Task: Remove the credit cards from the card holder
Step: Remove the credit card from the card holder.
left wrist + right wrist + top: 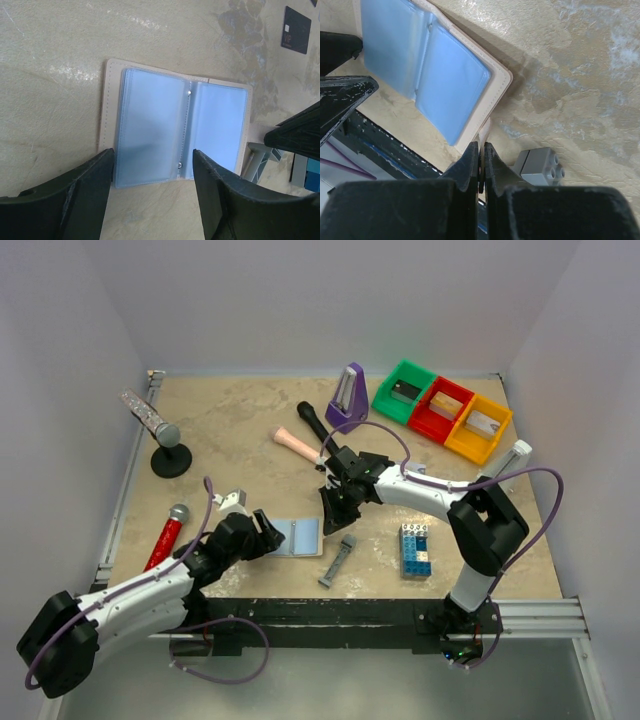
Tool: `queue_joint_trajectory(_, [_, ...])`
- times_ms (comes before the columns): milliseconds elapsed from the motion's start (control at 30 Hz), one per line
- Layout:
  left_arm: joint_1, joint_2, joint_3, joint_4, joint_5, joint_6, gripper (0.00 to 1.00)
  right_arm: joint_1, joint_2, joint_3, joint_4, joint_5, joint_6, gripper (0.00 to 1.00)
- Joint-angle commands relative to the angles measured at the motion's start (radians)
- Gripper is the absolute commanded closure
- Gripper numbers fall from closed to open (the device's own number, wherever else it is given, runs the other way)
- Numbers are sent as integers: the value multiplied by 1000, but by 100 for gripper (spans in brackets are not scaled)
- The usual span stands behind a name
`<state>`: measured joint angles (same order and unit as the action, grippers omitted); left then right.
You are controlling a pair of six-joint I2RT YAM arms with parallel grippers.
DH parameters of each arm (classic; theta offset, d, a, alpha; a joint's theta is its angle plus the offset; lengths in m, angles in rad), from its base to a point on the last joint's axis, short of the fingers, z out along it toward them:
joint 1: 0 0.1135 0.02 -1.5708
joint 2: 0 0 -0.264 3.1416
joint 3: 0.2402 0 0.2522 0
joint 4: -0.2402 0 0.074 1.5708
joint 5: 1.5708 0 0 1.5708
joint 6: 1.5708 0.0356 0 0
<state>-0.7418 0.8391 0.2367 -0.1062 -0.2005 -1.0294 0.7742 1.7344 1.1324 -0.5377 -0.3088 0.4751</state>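
Left fingers (85, 200) are gaping wide, gripping nothing, at the open card holder (180, 130); right fingers (469, 167) are pressing shut on its edge.

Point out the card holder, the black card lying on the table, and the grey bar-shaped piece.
card holder (165, 130), left wrist view, on its left blue sleeve panel.
black card (296, 30), left wrist view, centre of its face.
grey bar-shaped piece (337, 560), top external view, middle of the bar.
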Motion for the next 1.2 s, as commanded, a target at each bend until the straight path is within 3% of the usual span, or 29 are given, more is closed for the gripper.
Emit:
queue_joint_trajectory(0, [1, 8, -5, -3, -24, -3, 32, 8, 5, 4, 16, -29, -3, 100])
queue_joint_trajectory(500, [1, 42, -54, 279, 157, 58, 36, 8, 21, 4, 39, -84, -3, 100])
queue_joint_trajectory(1167, [-1, 61, -13, 315, 196, 112, 36, 8, 25, 7, 28, -82, -7, 100])
